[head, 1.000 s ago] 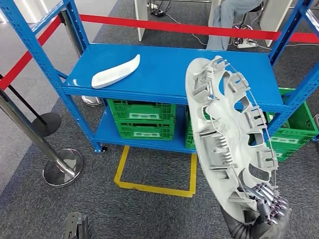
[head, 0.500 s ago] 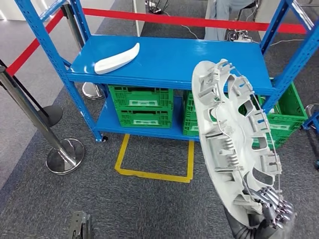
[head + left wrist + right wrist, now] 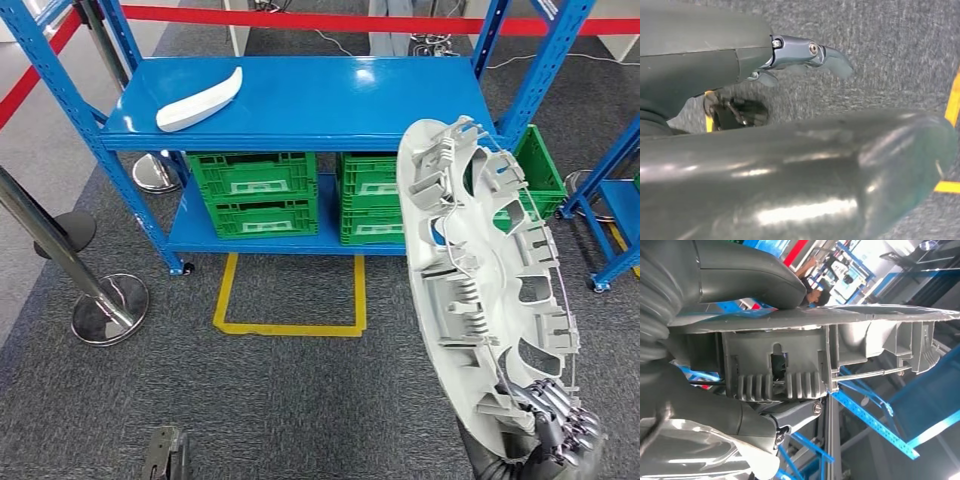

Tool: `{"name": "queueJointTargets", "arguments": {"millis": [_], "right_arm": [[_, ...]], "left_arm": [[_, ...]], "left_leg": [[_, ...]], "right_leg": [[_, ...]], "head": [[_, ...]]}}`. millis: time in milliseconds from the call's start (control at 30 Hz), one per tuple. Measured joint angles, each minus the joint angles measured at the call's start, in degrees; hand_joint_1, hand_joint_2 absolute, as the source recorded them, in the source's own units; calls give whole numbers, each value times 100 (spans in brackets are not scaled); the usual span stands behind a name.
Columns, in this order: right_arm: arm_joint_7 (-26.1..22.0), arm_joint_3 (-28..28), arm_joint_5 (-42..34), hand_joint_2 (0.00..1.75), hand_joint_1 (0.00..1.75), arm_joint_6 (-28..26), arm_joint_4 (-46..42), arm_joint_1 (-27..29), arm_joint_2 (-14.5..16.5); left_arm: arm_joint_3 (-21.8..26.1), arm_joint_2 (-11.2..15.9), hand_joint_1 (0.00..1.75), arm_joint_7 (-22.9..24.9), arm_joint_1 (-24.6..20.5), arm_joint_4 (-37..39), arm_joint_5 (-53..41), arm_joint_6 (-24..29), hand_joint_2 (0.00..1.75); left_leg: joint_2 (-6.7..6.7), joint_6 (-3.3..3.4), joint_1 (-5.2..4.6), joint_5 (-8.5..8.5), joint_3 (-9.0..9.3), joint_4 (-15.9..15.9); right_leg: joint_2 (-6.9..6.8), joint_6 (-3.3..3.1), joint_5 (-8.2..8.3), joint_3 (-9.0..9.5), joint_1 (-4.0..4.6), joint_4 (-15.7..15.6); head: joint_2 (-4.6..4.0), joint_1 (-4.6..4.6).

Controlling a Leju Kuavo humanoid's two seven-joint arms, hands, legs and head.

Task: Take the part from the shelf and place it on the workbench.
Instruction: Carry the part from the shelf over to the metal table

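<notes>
Right hand at lower right of frame — fingers clamped on lower rim of grey plastic panel, held tilted near-upright, ribbed side to camera, in front of blue shelf. White curved part lies on shelf top, upper left. Green crates below. Left hand over grey carpet — fingers apart, holding nothing.

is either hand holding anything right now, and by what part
The right hand grips the large long grey plastic panel by its lower rim, ribbed back facing the camera. The left hand holds nothing.
</notes>
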Motion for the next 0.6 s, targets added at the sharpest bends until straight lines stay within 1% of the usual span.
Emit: {"name": "queueJointTargets", "arguments": {"millis": [33,67,100,133,167,200,233,267,300,333,367,400,433,467,500,533,567,600], "right_arm": [[-1,-15,14,175,175,-2,-9,19,7],[-7,-33,26,175,175,-3,-16,39,13],[-18,-53,36,175,175,-3,-22,54,20],[-31,-71,47,175,175,-3,-27,63,23],[-47,-89,55,175,175,-3,-32,68,28],[-58,-99,61,175,175,-3,-36,71,32],[-63,-107,67,175,175,-3,-40,77,36],[-67,-113,71,175,175,-3,-44,87,43],[-67,-116,76,175,175,-3,-48,96,49],[-67,-121,82,175,175,-3,-52,105,57],[-68,-127,91,175,175,-3,-63,112,66],[-69,-135,103,175,175,-3,-74,114,73],[-70,-142,115,175,175,-3,-86,114,81],[-71,-149,127,175,175,-3,-96,116,88],[-74,-156,135,175,175,-3,-102,119,94],[-77,-161,139,175,175,-3,-104,125,103],[-79,-165,142,175,175,-3,-107,129,115],[-82,-167,143,175,175,-3,-110,129,130]], "left_arm": [[-2,-7,0,-3,-5,1,-11,2,0],[-3,-16,0,-7,-14,2,-24,2,0],[-4,-26,0,-13,-19,2,-33,0,0],[-4,-33,0,-20,-21,3,-45,-3,0],[-5,-37,0,-29,-17,4,-67,-9,0],[-6,-39,0,-39,-12,4,-85,-15,0],[-6,-40,0,-48,-11,4,-104,-20,0],[-7,-39,0,-56,-16,4,-126,-24,0],[-9,-40,0,-62,-25,4,-140,-27,0],[-11,-42,0,-67,-35,4,-155,-33,0],[-16,-48,0,-69,-48,4,-170,-41,0],[-21,-55,0,-74,-58,4,-184,-49,0],[-29,-62,0,-78,-66,4,-196,-57,0],[-36,-68,0,-82,-73,4,-207,-62,0],[-42,-75,0,-85,-78,4,-214,-65,0],[-46,-80,0,-85,-82,3,-215,-66,0],[-48,-84,0,-85,-84,4,-216,-66,0],[-49,-87,0,-86,-82,4,-216,-66,0]], "left_leg": [[82,22,2,53,-42,-5],[171,56,7,116,-96,-19],[273,96,13,184,-160,-34],[376,130,17,244,-229,-37],[470,151,4,291,-307,-24],[572,163,-7,334,-386,-5],[670,164,-16,372,-464,18],[766,162,-26,408,-541,37],[853,159,-36,443,-609,55],[927,152,-46,475,-664,71],[989,140,-57,505,-705,84],[1044,123,-70,532,-735,101],[1096,98,-81,563,-753,115],[1153,70,-86,596,-764,125],[1214,39,-89,629,-776,132],[1253,7,-87,644,-790,137],[1198,-30,-78,594,-811,173],[1070,-67,-66,458,-851,284]], "right_leg": [[27,35,35,-40,-8,-19],[-28,58,-29,-99,-1,13],[-138,77,-208,-178,11,147],[-289,88,-485,-280,16,413],[-421,104,-786,-393,22,792],[-488,121,-1013,-485,20,1209],[-521,135,-1109,-529,19,1546],[-540,143,-1074,-492,19,1725],[-561,140,-938,-353,20,1691],[-606,123,-778,-105,26,1437],[-710,89,-676,225,39,1042],[-832,50,-657,581,64,575],[-938,15,-697,865,88,182],[-997,-12,-754,1021,111,-76],[-976,-30,-786,1070,126,-217],[-916,-65,-773,1040,115,-257],[-852,-112,-738,998,101,-279],[-794,-166,-695,973,82,-297]], "head": [[0,-1],[0,9],[0,26],[0,43],[0,56],[0,63],[0,62],[0,60],[0,61],[0,60],[0,60],[0,61],[0,59],[0,61],[0,63],[0,63],[0,61],[0,52]]}}
